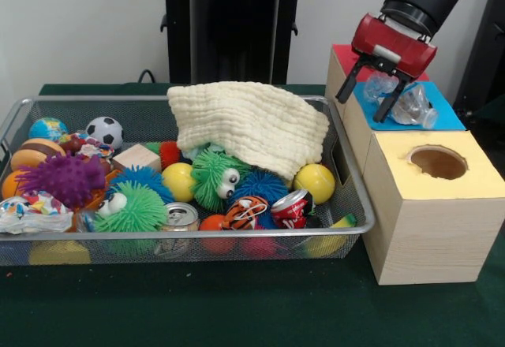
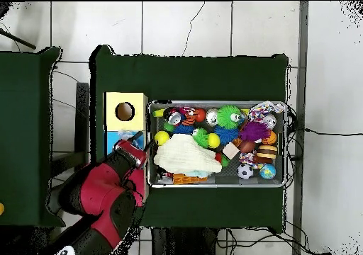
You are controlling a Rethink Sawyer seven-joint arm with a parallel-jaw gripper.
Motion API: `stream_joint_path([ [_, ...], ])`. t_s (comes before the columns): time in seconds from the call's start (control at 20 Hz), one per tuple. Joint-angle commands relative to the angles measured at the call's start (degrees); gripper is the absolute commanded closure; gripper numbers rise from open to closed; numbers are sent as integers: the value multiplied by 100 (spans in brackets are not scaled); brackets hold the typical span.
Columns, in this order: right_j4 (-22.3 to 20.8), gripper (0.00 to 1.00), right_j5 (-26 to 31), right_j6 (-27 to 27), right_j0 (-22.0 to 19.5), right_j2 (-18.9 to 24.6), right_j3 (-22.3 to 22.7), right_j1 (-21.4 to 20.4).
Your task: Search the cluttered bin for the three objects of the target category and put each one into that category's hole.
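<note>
The bin [image 1: 237, 235] is a wide silver wire-mesh basket full of toys, balls and cans; it also shows in the overhead view [image 2: 286, 146]. My gripper [image 1: 368, 98] hangs over the blue-topped box [image 1: 446, 114] to the bin's right, with its fingers spread. A crumpled clear plastic bottle [image 1: 410, 104] lies on the blue top, one end between the fingers and the other sticking out past them. I cannot tell whether the fingers touch it. In the overhead view my gripper [image 2: 135, 143] is beside the bin's left end.
A yellow-topped box [image 1: 465, 185] with a round hole [image 1: 439, 162] stands nearest the camera, and a red-topped box [image 1: 344, 54] stands farthest. In the bin, a cream cloth [image 1: 248, 122] covers some items, and two crushed cans [image 1: 180, 217] [image 1: 292, 207] lie near the front wall.
</note>
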Motion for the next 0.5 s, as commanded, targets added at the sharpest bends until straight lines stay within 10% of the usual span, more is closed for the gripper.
stream_joint_path([
  [0.05,327,0,-359,1464,-20,823,239,353],
  [0.5,564,0,-307,1404,90,732,238,459],
])
